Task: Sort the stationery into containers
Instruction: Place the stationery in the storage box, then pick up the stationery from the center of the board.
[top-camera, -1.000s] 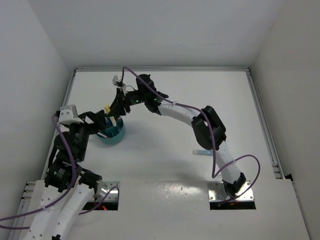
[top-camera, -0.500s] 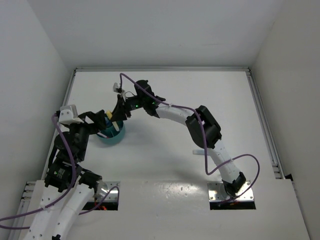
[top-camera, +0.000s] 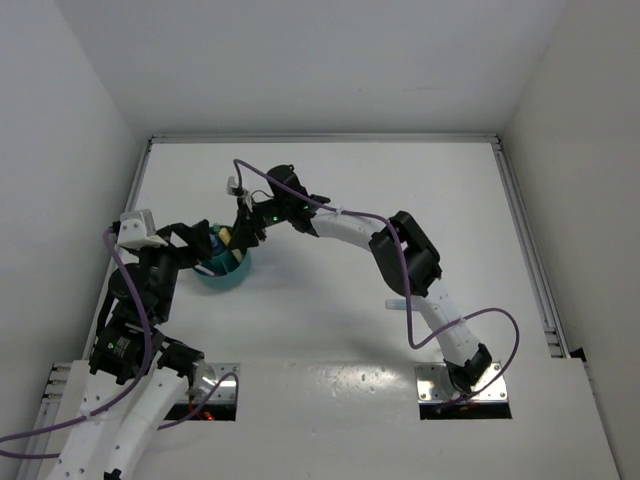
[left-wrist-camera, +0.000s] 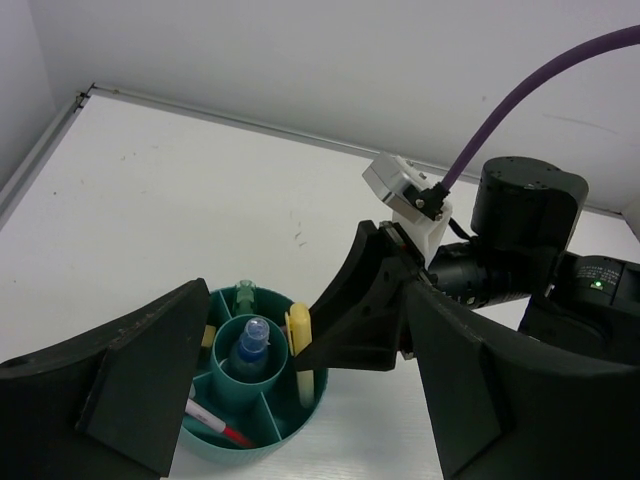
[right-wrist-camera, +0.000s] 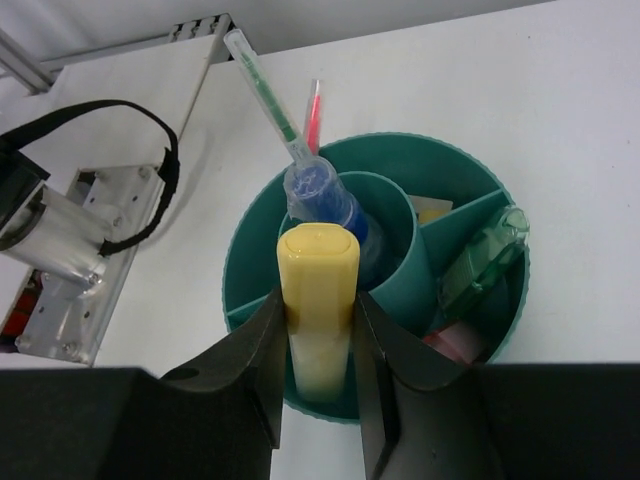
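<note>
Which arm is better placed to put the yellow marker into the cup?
Right. The right fingers grip the yellow marker over an outer section of the teal cup; the left fingers are open and empty.

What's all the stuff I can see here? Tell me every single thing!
Table: one, white, under everything.
Organiser: one, teal, round with dividers, on the table.
Bottle: one, clear with blue cap, centre compartment.
Yellow marker: one, yellow, upright, lower end inside an outer compartment.
Mint marker: one, mint, outer compartment.
Pink item: one, pink, beside the mint marker, mostly hidden.
Clear-green pen: one, leaning out of the organiser.
Pink-red pen: one, leaning out alongside it.
Pale stick: one, on the table by the right arm, too small to name.
Right arm: one, white and black, jaws shut on the yellow marker.
Left arm: one, white and black, jaws open beside the organiser.
</note>
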